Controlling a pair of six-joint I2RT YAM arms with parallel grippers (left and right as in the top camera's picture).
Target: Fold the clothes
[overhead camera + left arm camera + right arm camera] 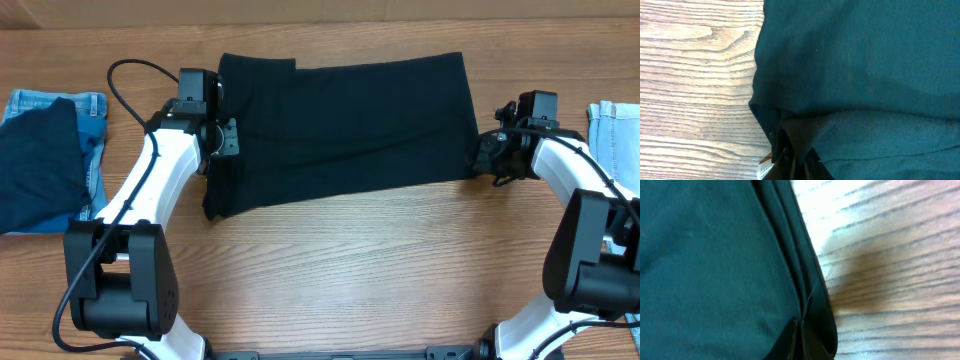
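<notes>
Okay, left gripper [228, 140] and right gripper [484, 156] clamp the black garment [350, 120] at its ends; next you let go with the right gripper.

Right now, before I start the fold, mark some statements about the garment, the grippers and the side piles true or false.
1. The left gripper and right gripper are both shut on the black garment. True.
2. The black garment is draped over the near edge of the table. False: it lies spread flat, well inside the table.
3. A navy garment lies on denim at the left. True.
4. The right gripper grips the right denim. False: that piece lies apart, untouched.
</notes>
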